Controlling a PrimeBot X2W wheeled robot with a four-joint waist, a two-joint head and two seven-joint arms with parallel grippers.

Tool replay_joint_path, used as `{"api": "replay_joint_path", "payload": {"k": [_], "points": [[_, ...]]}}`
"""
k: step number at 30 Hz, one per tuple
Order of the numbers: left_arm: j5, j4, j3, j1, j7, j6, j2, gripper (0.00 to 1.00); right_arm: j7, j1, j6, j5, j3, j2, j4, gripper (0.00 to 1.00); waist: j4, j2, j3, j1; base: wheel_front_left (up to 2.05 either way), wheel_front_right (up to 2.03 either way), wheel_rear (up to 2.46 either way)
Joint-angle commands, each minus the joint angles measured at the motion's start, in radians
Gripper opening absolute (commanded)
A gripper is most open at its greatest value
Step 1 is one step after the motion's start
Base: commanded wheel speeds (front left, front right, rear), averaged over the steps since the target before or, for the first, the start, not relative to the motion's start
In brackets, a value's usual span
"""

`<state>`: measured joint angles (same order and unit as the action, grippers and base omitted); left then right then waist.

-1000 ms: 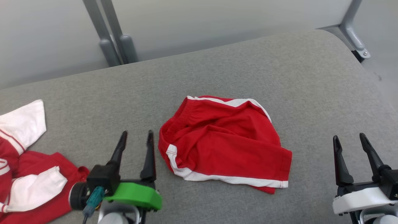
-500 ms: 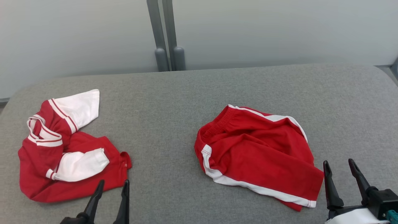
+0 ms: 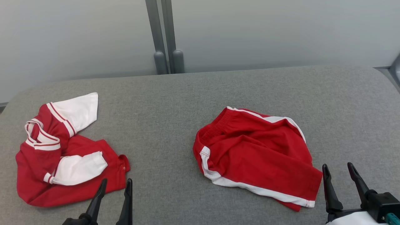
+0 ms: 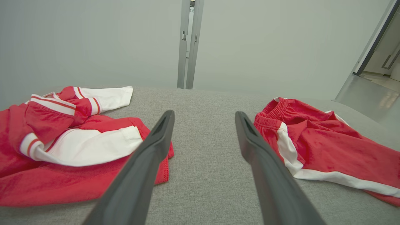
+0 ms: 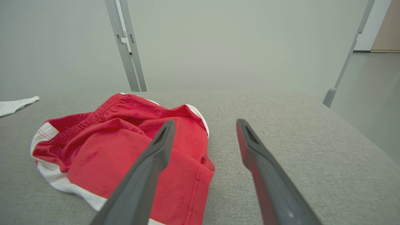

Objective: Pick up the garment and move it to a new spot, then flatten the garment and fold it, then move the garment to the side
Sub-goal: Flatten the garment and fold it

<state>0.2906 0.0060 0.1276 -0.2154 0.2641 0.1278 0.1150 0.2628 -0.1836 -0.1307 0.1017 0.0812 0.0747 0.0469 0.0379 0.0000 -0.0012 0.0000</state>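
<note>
Red-and-white long-sleeved shirt [image 3: 62,156] lies crumpled at the near left of the grey fabric table [image 3: 162,103], untouched. The pick-up step appears to be in hand. Beside its near hem the left gripper [image 3: 116,181] stands wide open and empty. So does the right gripper [image 3: 337,165], beside the red shorts [image 3: 259,156] at right. The next move calls for a descent and a pinch of cloth. Nothing obstructs.

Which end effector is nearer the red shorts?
Right. The right end effector sits by the red shorts, at their near right corner; the left end effector is farther left, beside the red-and-white top.
</note>
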Motion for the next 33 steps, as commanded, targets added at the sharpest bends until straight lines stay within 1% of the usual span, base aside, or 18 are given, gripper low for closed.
{"api": "replay_joint_path", "payload": {"k": [1,5,7,9,10,13,16,20,24,27,33], "points": [[0.002,-0.001,-0.003,0.013,0.000,0.003,0.010,1.00,0.003,0.009,0.000,-0.008,0.000,0.004,0.002,1.00,-0.007,0.0000,0.003,0.0000,0.00,0.00,0.00],[-0.004,0.003,-0.007,0.014,0.000,0.003,0.016,1.00,0.003,0.021,0.000,-0.007,-0.012,0.011,0.004,1.00,-0.021,0.0000,0.006,0.0000,0.00,0.00,0.00],[-0.009,-0.016,0.006,0.034,0.000,0.003,0.011,1.00,0.003,0.015,0.000,0.014,-0.025,0.013,0.017,1.00,-0.027,0.0000,0.009,0.0000,0.00,0.00,0.00],[-0.021,-0.039,0.034,0.057,0.000,0.004,0.007,1.00,0.003,-0.012,0.000,0.033,-0.060,0.032,0.075,1.00,-0.029,0.0000,0.018,0.0000,0.00,0.00,0.00],[-0.025,-0.048,0.062,0.072,0.000,0.004,0.007,1.00,-0.011,-0.015,0.000,0.039,-0.093,0.052,0.107,1.00,-0.031,0.0000,0.027,0.0000,0.00,0.00,0.00],[-0.042,-0.039,0.151,0.137,0.000,0.004,0.020,1.00,-0.054,0.025,0.000,0.062,-0.146,0.087,0.167,1.00,-0.042,0.0000,0.068,0.0000,0.00,0.00,0.00],[-0.053,0.009,0.260,0.241,0.000,0.004,0.018,1.00,-0.101,0.068,0.000,0.076,-0.183,0.103,0.220,1.00,-0.054,0.0000,0.124,0.0000,0.00,0.00,0.00],[-0.059,0.111,0.403,0.381,-0.021,0.004,0.012,1.00,-0.128,0.127,0.000,0.095,-0.225,0.097,0.276,1.00,-0.064,0.0000,0.181,0.0000,0.00,0.00,0.00],[-0.040,0.203,0.514,0.508,-0.051,0.003,0.008,1.00,-0.154,0.153,0.000,0.117,-0.273,0.115,0.319,1.00,-0.067,0.0000,0.213,0.0000,0.00,0.00,0.00],[-0.024,0.262,0.556,0.570,-0.058,0.003,0.018,1.00,-0.159,0.150,0.001,0.138,-0.305,0.135,0.327,1.00,-0.075,0.0000,0.222,0.0000,0.00,0.00,0.00],[0.001,0.367,0.576,0.626,-0.085,0.003,0.049,1.00,-0.155,0.133,0.001,0.167,-0.331,0.179,0.294,1.00,-0.098,0.0000,0.229,0.0000,0.00,0.00,0.00]]}}
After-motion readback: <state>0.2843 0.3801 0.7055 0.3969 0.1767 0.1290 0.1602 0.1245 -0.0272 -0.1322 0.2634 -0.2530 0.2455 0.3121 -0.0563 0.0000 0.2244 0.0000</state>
